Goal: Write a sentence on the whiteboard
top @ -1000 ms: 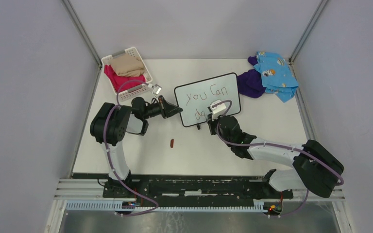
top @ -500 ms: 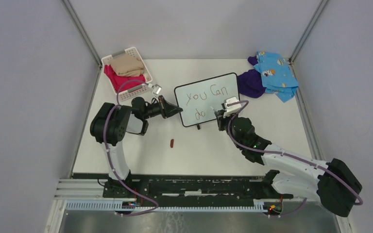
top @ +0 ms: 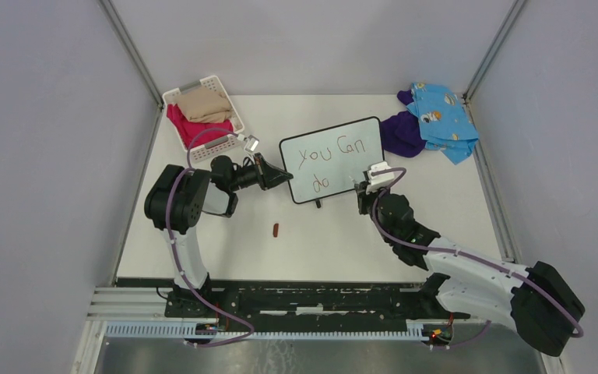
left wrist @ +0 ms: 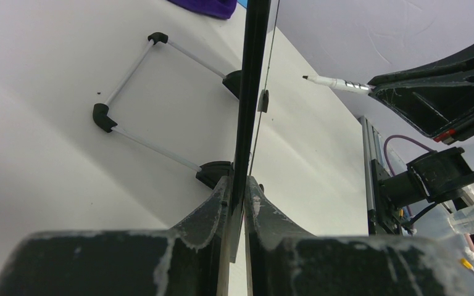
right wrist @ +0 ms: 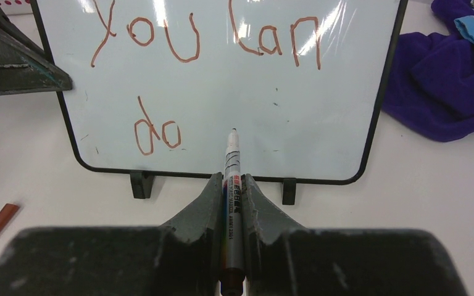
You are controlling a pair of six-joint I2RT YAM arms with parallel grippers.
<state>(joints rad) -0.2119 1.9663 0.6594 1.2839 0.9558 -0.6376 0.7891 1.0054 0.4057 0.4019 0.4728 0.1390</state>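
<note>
The whiteboard (top: 342, 167) stands tilted on its black feet in the middle of the table. It also fills the right wrist view (right wrist: 296, 111). The sentence (top: 328, 153) reads "you can" with "do" below it (right wrist: 154, 131). My left gripper (top: 283, 178) is shut on the board's left edge, seen edge-on in the left wrist view (left wrist: 251, 92). My right gripper (top: 364, 191) is shut on a white marker (right wrist: 231, 166). Its tip points at the board just right of "do" and seems slightly off the surface (left wrist: 336, 82).
A brown marker cap (top: 276, 229) lies on the table in front of the board. A white basket (top: 232, 105) with pink and tan cloths stands at the back left. Purple and blue cloths (top: 428, 121) lie at the back right.
My right gripper has moved right along the board's lower half with the marker, from over "do" to the space after it. The left gripper and board have not moved.
</note>
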